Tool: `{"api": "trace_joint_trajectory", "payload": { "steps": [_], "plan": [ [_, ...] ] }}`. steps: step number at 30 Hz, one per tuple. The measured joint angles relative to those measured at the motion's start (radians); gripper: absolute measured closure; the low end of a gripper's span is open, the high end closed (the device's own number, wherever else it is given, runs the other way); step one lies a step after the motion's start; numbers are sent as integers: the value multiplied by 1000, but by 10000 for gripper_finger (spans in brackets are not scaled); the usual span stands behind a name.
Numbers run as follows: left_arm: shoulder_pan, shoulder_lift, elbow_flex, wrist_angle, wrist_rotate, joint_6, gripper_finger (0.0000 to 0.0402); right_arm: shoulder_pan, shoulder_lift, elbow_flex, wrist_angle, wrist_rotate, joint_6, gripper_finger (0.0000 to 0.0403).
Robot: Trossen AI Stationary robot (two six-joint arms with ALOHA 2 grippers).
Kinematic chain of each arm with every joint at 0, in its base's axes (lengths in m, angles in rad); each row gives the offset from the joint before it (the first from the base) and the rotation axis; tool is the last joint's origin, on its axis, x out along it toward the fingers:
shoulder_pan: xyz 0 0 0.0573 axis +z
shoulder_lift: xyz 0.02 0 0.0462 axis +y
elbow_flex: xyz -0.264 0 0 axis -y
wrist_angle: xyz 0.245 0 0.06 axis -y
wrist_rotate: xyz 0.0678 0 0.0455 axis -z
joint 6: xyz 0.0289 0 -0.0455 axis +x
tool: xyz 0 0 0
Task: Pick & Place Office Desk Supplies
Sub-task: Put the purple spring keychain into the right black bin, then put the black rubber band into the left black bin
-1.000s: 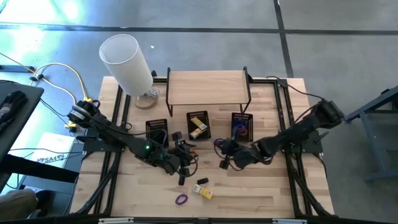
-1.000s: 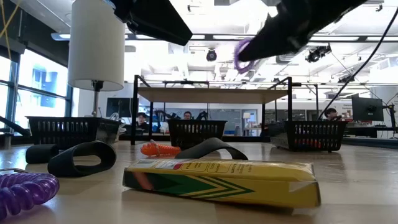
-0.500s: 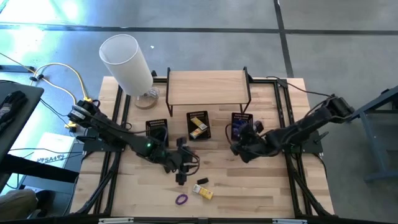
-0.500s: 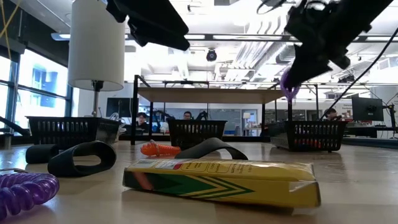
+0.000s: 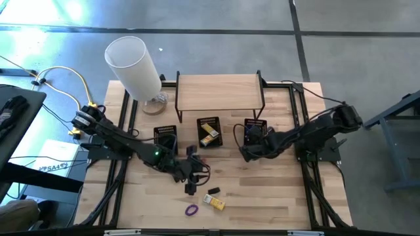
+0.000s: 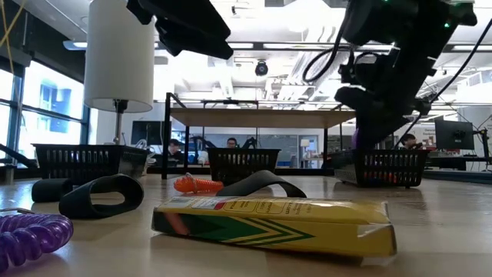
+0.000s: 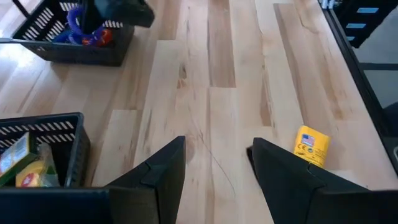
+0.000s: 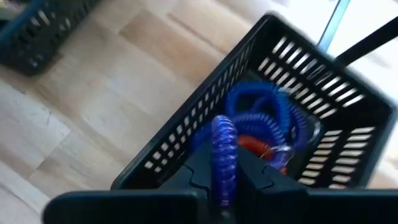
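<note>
Fingers of the right gripper (image 8: 225,180) pinch a purple coil band (image 8: 224,152), poised just over the near rim of the right-hand mesh basket (image 8: 186,134); inside it lie blue coils (image 8: 258,106) and a red-orange one (image 8: 255,145). One second back this gripper sat out over bare table with the purple loop lifted high in the low view; it has since carried the loop to the basket (image 5: 254,133), and in the low view the arm now hangs in front of that basket (image 6: 380,168). Left gripper (image 7: 214,165), fingers parted and holding nothing, hovers mid-table just below the middle basket, slightly moved over the second. On the table near the front: another purple coil (image 5: 191,210), a yellow box (image 5: 215,202) with green chevrons, its print too small to read, black clips (image 6: 101,195), an orange coil (image 6: 197,185). Middle basket (image 5: 209,132) holds yellow packs. White cylinder (image 5: 133,65) stands back left, unchanged.
</note>
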Motion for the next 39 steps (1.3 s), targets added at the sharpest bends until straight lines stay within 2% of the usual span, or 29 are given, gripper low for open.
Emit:
{"api": "trace_joint_trajectory", "payload": {
  "steps": [7, 13, 16, 19, 26, 30, 35, 39],
  "plan": [
    [-10, 0, 0, -4, 0, 1, 223, -10, 1, 0, -4, -12, 14, 296],
    [-10, 0, -1, -17, 1, 1, 223, 6, -38, 0, -7, 86, -44, 245],
    [-10, 0, -1, -38, 46, 1, 223, 43, -90, 0, 36, 147, -169, 239],
    [-15, 0, -1, -55, 112, 1, 223, 92, -122, 0, 122, 151, -306, 238],
    [-36, 0, -1, -83, 134, -5, 223, 175, -135, 0, 349, -29, -547, 237],
    [-55, 0, -1, -113, 146, -56, 223, 204, -132, 1, 439, -84, -585, 237],
    [-68, 0, -1, -225, 206, -133, 223, 229, -132, 0, 494, -79, -594, 237],
    [-67, 0, -1, -329, 212, -197, 223, 229, -132, 1, 518, -79, -609, 237]
  ]
}}
